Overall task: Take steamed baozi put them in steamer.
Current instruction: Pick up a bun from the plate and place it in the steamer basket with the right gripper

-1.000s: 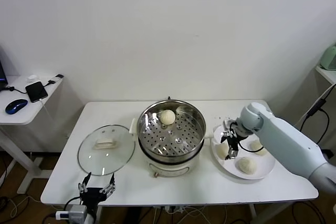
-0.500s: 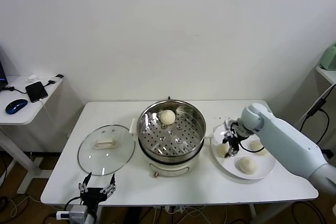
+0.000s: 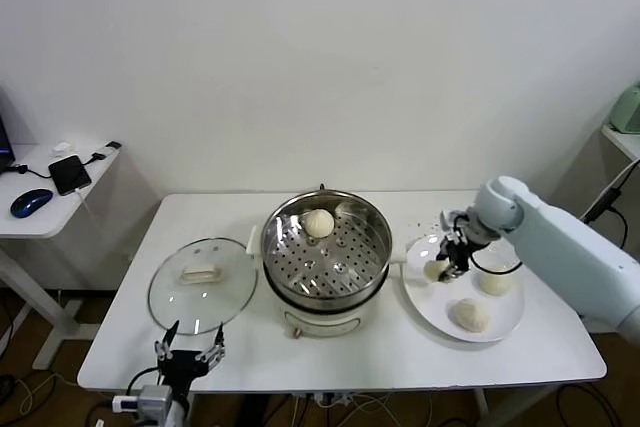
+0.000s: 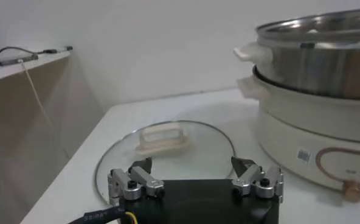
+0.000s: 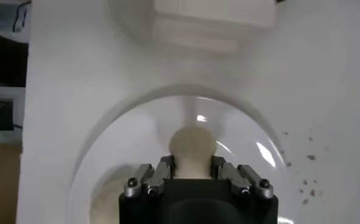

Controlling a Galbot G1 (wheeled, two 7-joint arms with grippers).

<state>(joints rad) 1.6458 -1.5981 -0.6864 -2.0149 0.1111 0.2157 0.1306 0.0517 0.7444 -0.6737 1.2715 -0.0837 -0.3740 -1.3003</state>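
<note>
While my right gripper point(image 3: 447, 267) clamps one baozi point(image 3: 435, 269) over the plate point(image 3: 505, 327) just right of the steamer point(image 3: 325, 252), two more buns point(image 3: 494, 282) lie on that plate and one bun point(image 3: 318, 222) sits inside the steamer. My left gripper point(image 3: 186, 359) waits spread wide and empty, left of the steamer near the lid point(image 3: 202, 283).

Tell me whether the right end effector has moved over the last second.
Yes. The right end effector, shut on a baozi, has risen slightly above the white plate, toward its back edge.
</note>
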